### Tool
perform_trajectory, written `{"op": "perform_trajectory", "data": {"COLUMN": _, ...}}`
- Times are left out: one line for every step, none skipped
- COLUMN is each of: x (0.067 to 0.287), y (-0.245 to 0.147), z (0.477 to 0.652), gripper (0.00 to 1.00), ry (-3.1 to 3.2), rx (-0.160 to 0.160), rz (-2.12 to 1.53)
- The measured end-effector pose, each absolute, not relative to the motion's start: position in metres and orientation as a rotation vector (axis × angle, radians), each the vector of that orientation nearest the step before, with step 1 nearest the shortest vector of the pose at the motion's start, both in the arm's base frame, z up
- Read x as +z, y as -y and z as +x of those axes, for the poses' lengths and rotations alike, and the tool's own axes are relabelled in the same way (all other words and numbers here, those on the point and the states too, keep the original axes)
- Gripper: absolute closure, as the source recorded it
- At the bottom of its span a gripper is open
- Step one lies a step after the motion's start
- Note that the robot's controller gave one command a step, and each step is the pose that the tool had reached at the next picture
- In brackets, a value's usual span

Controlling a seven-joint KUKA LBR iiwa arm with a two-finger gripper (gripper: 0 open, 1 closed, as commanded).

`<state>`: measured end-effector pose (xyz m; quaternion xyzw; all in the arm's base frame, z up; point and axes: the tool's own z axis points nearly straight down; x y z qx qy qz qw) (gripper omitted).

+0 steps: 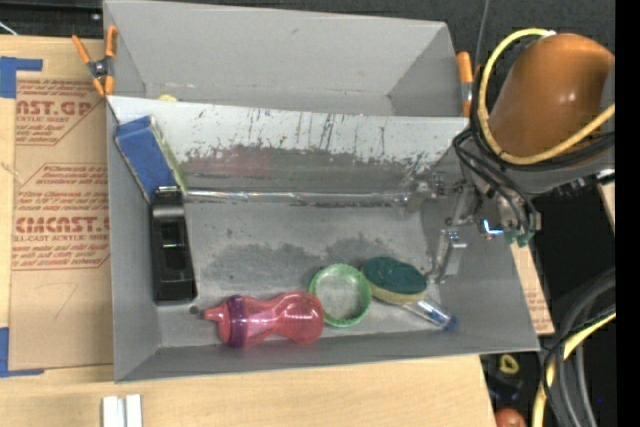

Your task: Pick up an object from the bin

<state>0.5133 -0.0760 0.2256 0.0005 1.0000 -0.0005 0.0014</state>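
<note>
Wood-coloured worktop (300,395) runs along the near side, and the grey metal bin (300,215) sits just past it.

Nearest inside the bin is a pink baby bottle (270,320). It lies on its side along the near wall, with its teat end pointing left. A green ring (345,321) lies flat by the right end of the bottle, touching it. Right of the ring is a round dark green pad (392,277) with a yellow bottom, and it touches the ring too. The pad's thin clear handle with a blue tip (430,313) slants out to the near right.

A black tape holder (171,255) rests against the left wall, well apart from the pad.

The jaws hang at the right side of the bin, just right of the dark green pad and a little farther back than its handle. I see nothing between them. I cannot tell if they are released or clenched. The pad is the thing closest to them.

Farther back on the left, a blue block (147,158) leans against the left wall, just past the tape holder.

The arm's wrist (490,215) reaches in over the right rim, and its orange cover (548,95) sits farther back and to the right.
</note>
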Motion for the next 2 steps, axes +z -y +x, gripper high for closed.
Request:
{"op": "perform_trajectory", "data": {"x": 0.187, "y": 0.020, "z": 0.502, "gripper": 0.00, "ry": -3.139, "rx": 0.001, "rz": 0.051}}
{"op": "perform_trajectory", "data": {"x": 0.174, "y": 0.027, "z": 0.496, "gripper": 0.00, "ry": -3.130, "rx": -0.006, "rz": -0.139}}
